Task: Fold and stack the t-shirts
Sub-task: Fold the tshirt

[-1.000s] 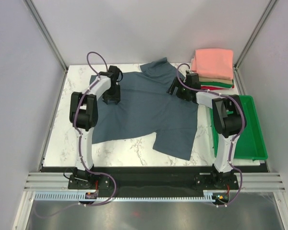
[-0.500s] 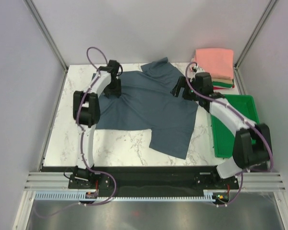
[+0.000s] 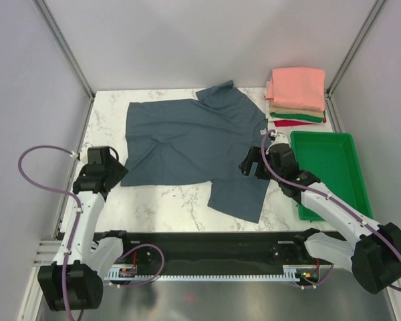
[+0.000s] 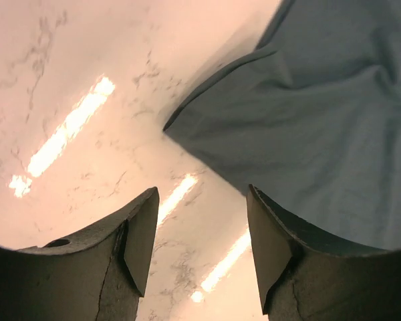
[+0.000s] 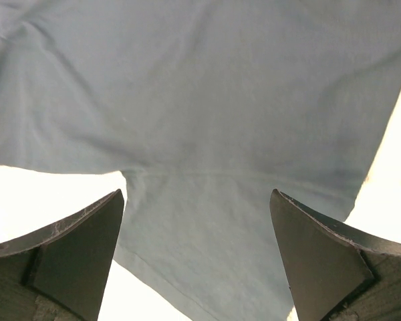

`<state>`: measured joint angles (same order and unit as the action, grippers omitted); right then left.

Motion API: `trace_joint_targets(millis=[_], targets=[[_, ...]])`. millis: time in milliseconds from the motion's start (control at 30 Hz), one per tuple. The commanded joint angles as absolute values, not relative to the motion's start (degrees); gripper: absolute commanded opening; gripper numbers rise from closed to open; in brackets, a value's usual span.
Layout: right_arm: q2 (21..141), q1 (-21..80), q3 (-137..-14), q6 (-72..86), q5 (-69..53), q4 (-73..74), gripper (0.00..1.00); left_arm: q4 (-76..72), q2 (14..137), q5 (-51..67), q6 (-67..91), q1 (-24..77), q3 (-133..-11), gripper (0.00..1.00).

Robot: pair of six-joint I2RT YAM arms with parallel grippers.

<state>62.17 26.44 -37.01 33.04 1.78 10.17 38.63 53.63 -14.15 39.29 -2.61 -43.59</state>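
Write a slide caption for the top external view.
Blue-grey t-shirt spread out; left gripper open beside its corner, right gripper open over its edge; folded shirts stacked behind green tray.

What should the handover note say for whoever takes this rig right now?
Left end effector: open, empty, over bare table just off the near-left corner of the blue-grey t-shirt.
Right end effector: open, empty, above the shirt's near-right part, where a sleeve joins the body.
Things: the blue-grey t-shirt lies spread open mid-table, creased, unfolded. The folded stack sits at the far right corner, beyond the green tray: salmon-pink on top, tan, green and red beneath.
Done: four shirts folded and stacked.
Left: fold the blue-grey t-shirt and put it on the stack.
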Motion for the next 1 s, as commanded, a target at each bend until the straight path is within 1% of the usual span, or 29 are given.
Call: trace_joint_targets(millis=[0, 167, 300, 433, 700, 900, 967], targets=[[60.8, 26.9, -35.2, 34.6, 1.0, 7.5, 0.98, 32.1, 54.1, -13.9, 46.8, -5.4, -36.9, 0.62], [60.4, 26.9, -33.8, 33.8, 0.1, 7.3, 0.98, 28.2, 57.2, -13.2, 48.3, -7.0, -34.1, 0.61], [59.7, 26.9, -32.8, 33.0, 0.2, 7.7, 0.98, 25.3, 60.0, -14.7, 49.1, -7.6, -33.6, 0.6], [58.9, 26.9, -31.6, 32.8, 0.2, 7.7, 0.98, 22.7, 63.3, -13.5, 49.2, -7.9, -32.9, 0.6], [60.5, 27.0, -31.2, 31.7, 0.6, 7.3, 0.98, 17.8, 67.1, -12.7, 49.4, -8.1, -30.5, 0.59], [60.6, 27.0, -30.4, 32.0, 1.4, 6.5, 0.98, 14.9, 68.3, -13.2, 48.8, -8.0, -29.6, 0.54], [60.8, 26.9, -30.1, 32.0, 1.5, 6.5, 0.98, 13.9, 68.7, -13.5, 48.1, -8.0, -29.5, 0.5]])
